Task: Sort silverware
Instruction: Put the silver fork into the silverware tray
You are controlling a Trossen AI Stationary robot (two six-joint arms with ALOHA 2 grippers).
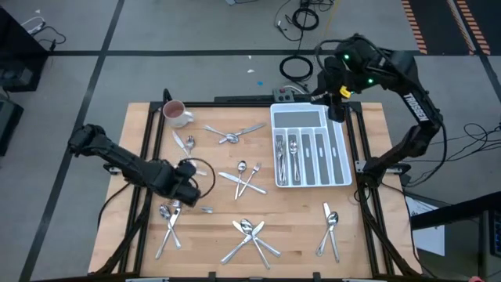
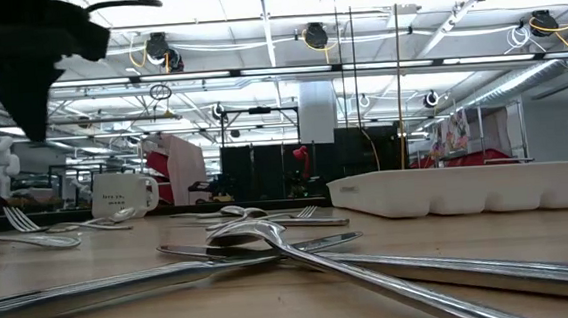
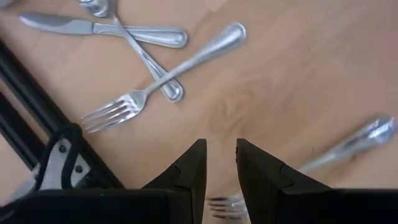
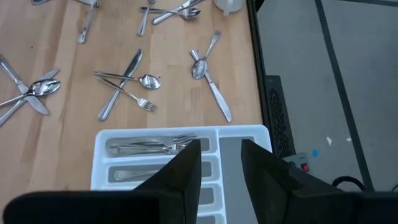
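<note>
Silverware (image 1: 247,178) lies in crossed clusters over the wooden worktop (image 1: 297,215), with several pieces already in the white divided tray (image 1: 338,157) at 2 o'clock. White mug (image 1: 175,113) stands at 10 o'clock. Left tool (image 1: 182,196), at 8 o'clock, hovers with fingers narrowly parted, empty, over a fork (image 3: 163,78) cluster. Right tool (image 1: 335,106) hangs over the tray's far end, narrow gap, holding nothing.

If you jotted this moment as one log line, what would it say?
left gripper: open, empty, above fork | right gripper: open, empty, above tray | silverware: mostly unsorted
</note>
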